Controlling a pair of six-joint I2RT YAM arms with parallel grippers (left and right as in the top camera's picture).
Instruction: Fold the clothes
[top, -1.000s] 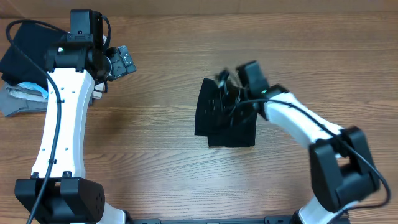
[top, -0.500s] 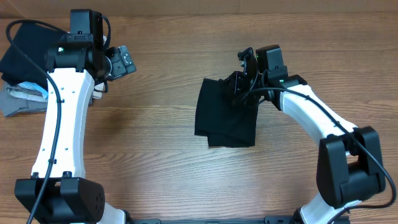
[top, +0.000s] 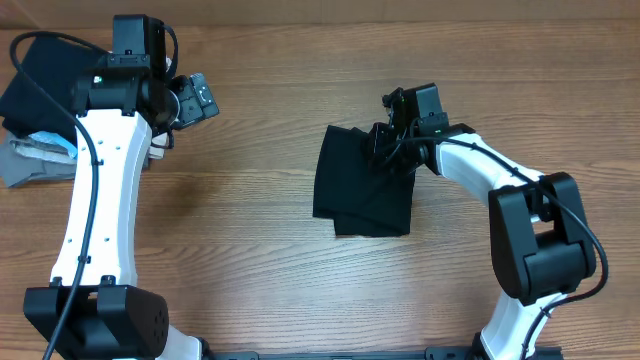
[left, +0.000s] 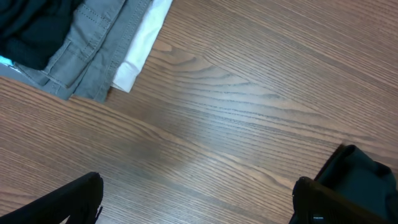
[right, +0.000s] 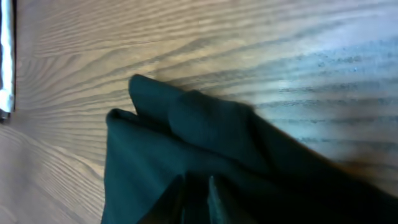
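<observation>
Folded black shirt (top: 358, 190) spreads leftward from right gripper (top: 388, 140), which sits at its far right corner (open or pinching: cannot tell). Left gripper (top: 203, 97) gapes empty, well apart.

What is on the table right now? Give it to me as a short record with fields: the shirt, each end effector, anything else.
shirt: black shirt, folded into a compact, roughly rectangular bundle, lying mid-table
right end effector: right end effector at the shirt's far right corner; open or shut cannot be told
left end effector: left end effector open, nothing between its fingers, over bare table
side pile: folded garments at the table's left edge, apart from the shirt
</observation>
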